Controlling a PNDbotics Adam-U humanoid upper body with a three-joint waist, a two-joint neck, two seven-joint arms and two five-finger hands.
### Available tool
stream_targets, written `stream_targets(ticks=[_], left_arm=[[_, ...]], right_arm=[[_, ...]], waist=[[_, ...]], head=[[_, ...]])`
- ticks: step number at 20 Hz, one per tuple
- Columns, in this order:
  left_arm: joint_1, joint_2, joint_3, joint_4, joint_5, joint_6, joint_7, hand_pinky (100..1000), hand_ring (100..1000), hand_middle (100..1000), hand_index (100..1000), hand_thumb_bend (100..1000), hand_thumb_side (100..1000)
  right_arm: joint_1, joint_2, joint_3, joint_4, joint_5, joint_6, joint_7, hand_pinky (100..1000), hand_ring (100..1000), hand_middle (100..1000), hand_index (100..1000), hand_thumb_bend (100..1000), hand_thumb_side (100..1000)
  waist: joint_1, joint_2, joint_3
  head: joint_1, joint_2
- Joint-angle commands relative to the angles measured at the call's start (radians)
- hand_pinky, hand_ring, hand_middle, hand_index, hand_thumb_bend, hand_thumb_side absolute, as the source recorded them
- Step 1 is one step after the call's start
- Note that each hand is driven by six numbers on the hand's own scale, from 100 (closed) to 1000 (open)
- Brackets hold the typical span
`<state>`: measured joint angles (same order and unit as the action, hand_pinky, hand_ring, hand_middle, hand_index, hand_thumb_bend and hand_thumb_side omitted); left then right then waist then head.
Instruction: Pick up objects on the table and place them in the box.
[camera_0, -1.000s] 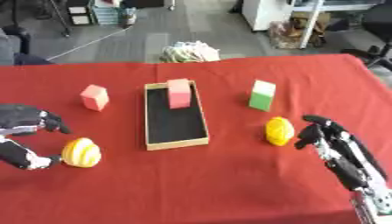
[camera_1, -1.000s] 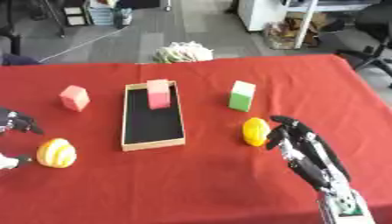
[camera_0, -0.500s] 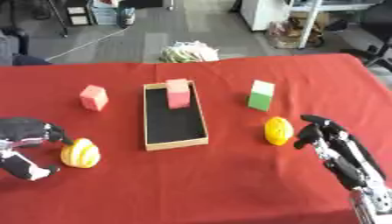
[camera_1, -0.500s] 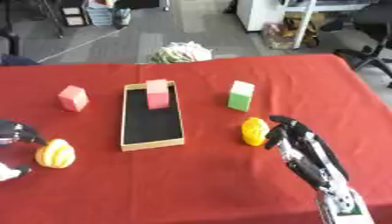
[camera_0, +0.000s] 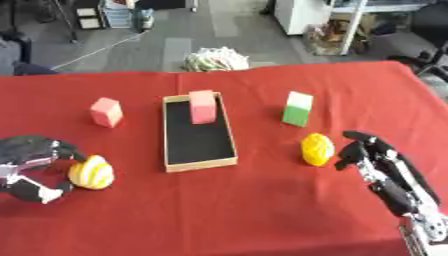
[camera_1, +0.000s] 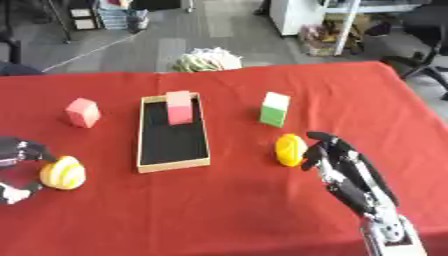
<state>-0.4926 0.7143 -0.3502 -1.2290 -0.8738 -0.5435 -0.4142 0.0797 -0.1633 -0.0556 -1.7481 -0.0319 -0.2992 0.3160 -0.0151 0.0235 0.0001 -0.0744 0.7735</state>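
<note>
A shallow wooden box (camera_0: 199, 159) with a black floor lies mid-table, with a pink block (camera_0: 203, 106) at its far end. A second pink block (camera_0: 106, 111) stands left of the box. A green-and-white block (camera_0: 297, 108) stands to its right. One yellow striped round object (camera_0: 91, 173) lies at the left; my left hand (camera_0: 33, 161) is curved around its left side, fingers apart, not closed on it. A plain yellow round object (camera_0: 317, 148) lies right of the box. My right hand (camera_0: 378, 163) is just beside it, fingers relaxed, holding nothing.
A red cloth (camera_0: 262, 210) covers the table. Beyond its far edge a pale bundle (camera_0: 215, 59) lies on the floor, with shelving and chairs behind.
My left hand has dropped lower and moved in around the striped yellow object. My right hand has barely moved.
</note>
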Motion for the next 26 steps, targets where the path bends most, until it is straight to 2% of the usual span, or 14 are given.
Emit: stream_targets(ticks=[1,3,9,13,15,17,19,22,26], left_arm=[[-0.013,0.052,0.032,-0.06,0.047,0.008,-0.036,788,744,773,901,142,406],[-0.016,0.052,0.039,-0.079,0.072,0.019,-0.061,790,746,775,902,139,403],[-0.033,0.009,0.01,-0.031,0.046,0.015,-0.12,810,774,803,914,168,510],[-0.048,-0.041,0.007,0.039,-0.021,0.001,-0.109,817,785,815,919,171,465],[-0.052,-0.064,0.009,0.068,-0.053,-0.004,-0.08,815,782,814,919,194,371],[-0.054,-0.085,0.014,0.095,-0.082,-0.005,-0.028,805,770,806,911,161,338],[-0.053,-0.099,0.017,0.113,-0.101,-0.01,0.034,748,696,731,862,105,317],[-0.05,-0.104,0.018,0.116,-0.102,-0.027,0.121,628,533,536,714,100,283],[-0.046,-0.08,0.027,0.043,-0.022,-0.037,0.188,519,388,364,563,100,256]], right_arm=[[-0.006,-0.015,-0.007,-0.009,0.003,-0.002,0.0,593,499,540,823,100,488],[-0.006,-0.014,-0.007,-0.008,0.003,-0.001,0.0,593,499,540,822,100,489],[-0.002,-0.014,-0.006,-0.007,0.002,-0.002,0.0,593,498,540,822,100,489],[-0.002,-0.009,-0.003,-0.006,0.001,-0.002,0.001,593,499,540,822,100,491],[-0.001,-0.008,-0.003,-0.006,0.001,-0.002,0.002,593,499,540,822,100,492],[-0.001,-0.008,-0.003,-0.005,0.001,-0.002,0.001,593,499,541,822,100,492],[-0.001,-0.006,-0.003,-0.005,0.0,-0.002,0.002,593,499,541,822,100,491],[-0.001,-0.006,-0.004,-0.005,0.0,-0.002,0.002,593,499,541,822,100,492],[-0.003,-0.006,-0.005,-0.006,0.001,-0.001,0.001,593,499,541,822,100,492]], waist=[[0.006,-0.018,0.002],[0.006,-0.019,0.003],[0.002,-0.021,0.0],[-0.002,-0.021,-0.001],[-0.003,-0.021,-0.002],[-0.005,-0.02,-0.003],[-0.006,-0.021,-0.004],[-0.006,-0.02,-0.005],[-0.004,-0.019,-0.004]], head=[[-0.004,-0.003],[-0.003,-0.003],[-0.004,-0.003],[-0.004,-0.003],[-0.004,-0.003],[-0.003,-0.003],[-0.004,-0.003],[-0.004,-0.003],[-0.007,-0.003]])
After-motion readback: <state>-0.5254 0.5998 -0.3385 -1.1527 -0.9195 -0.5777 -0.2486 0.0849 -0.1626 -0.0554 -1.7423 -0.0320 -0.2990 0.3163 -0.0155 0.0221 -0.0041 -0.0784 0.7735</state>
